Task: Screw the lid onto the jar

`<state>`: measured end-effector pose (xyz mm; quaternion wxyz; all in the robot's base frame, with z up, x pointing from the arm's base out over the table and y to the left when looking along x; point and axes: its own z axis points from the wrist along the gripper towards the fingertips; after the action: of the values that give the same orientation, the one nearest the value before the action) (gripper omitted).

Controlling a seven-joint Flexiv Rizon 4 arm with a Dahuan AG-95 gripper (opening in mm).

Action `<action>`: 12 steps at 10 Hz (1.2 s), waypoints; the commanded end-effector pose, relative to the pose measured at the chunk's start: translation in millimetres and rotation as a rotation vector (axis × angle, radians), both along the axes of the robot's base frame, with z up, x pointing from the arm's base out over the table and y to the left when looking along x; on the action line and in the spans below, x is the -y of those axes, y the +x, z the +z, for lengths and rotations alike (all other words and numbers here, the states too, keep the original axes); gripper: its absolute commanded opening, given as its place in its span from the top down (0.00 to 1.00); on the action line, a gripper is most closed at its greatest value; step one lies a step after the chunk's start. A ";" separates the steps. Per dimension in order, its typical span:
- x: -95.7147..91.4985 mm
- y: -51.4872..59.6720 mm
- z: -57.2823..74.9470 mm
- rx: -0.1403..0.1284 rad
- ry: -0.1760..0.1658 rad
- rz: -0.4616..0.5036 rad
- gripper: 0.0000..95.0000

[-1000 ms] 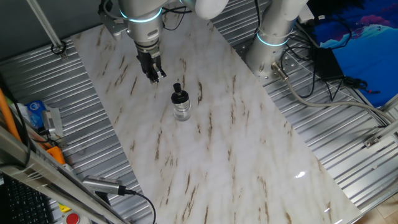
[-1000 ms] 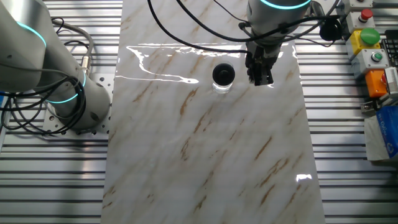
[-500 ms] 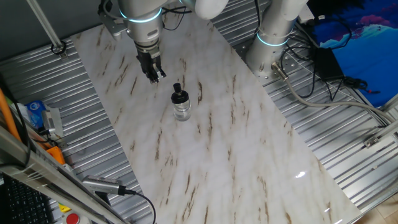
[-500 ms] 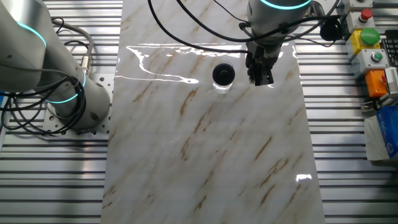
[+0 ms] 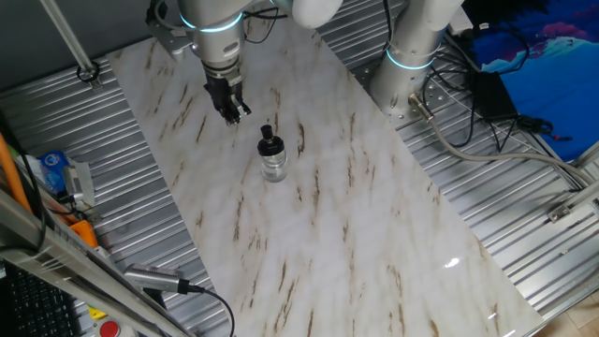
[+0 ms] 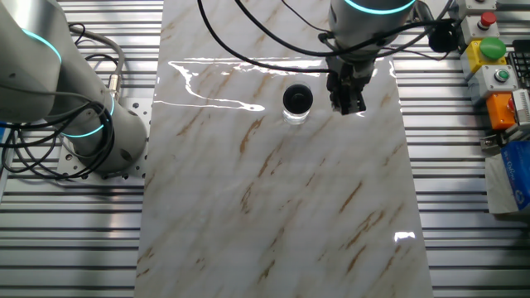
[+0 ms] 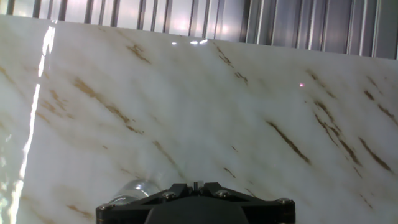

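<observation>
The clear glass jar (image 5: 272,168) stands upright on the marble tabletop (image 5: 309,234). The black lid (image 5: 268,141) with its small knob sits on top of it. In the other fixed view the lid (image 6: 297,98) hides most of the jar (image 6: 293,117). My gripper (image 5: 234,113) hangs apart from the jar, up and to the left of it, its fingers together and empty. In the other fixed view the gripper (image 6: 348,103) is to the right of the jar. In the hand view the gripper (image 7: 196,185) is shut, and a bit of the glass jar (image 7: 132,190) shows at the lower left.
A second robot arm's base (image 5: 412,56) stands at the table's far right edge. Ribbed metal decking (image 5: 112,187) surrounds the tabletop. A button box (image 6: 493,62) and a blue packet (image 6: 509,178) lie off the table's side.
The gripper has not moved. The jar and lid have not moved.
</observation>
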<state>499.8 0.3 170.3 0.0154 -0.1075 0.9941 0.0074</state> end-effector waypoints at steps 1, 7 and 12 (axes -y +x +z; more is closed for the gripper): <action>0.0 0.3 -0.3 0.000 0.000 0.029 1.00; 0.0 0.3 -0.3 0.006 0.002 0.281 1.00; 0.0 0.3 -0.3 0.006 0.003 0.372 1.00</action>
<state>500.4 0.0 170.0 0.0171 -0.2884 0.9573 0.0109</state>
